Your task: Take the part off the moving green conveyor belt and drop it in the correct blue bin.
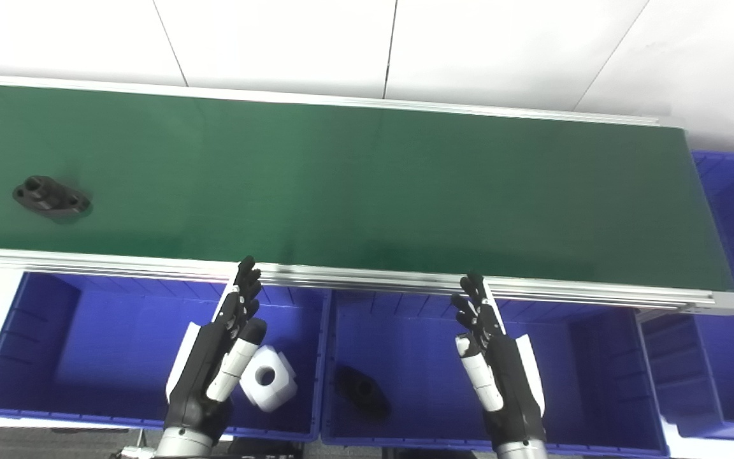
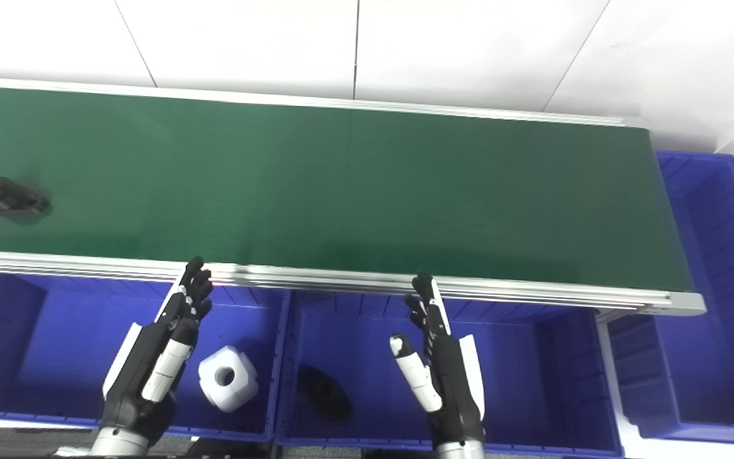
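My left hand is raised palm inward, fingers extended and slightly spread, thumb alongside, holding nothing. My right hand mirrors it: fingers extended upward and apart, thumb free, empty. Both forearms enter from the bottom edge, roughly parallel and well apart, with the wrists straight and the palms facing each other.

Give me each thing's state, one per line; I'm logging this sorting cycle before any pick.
Black part: lying flat on the belt, far left, untouched.
Green conveyor belt: carries only that part.
Left robot hand: open, empty, over the left bin.
Right robot hand: open, empty, over the middle bin.
Left blue bin: holds a white part.
Middle blue bin: holds a black piece.
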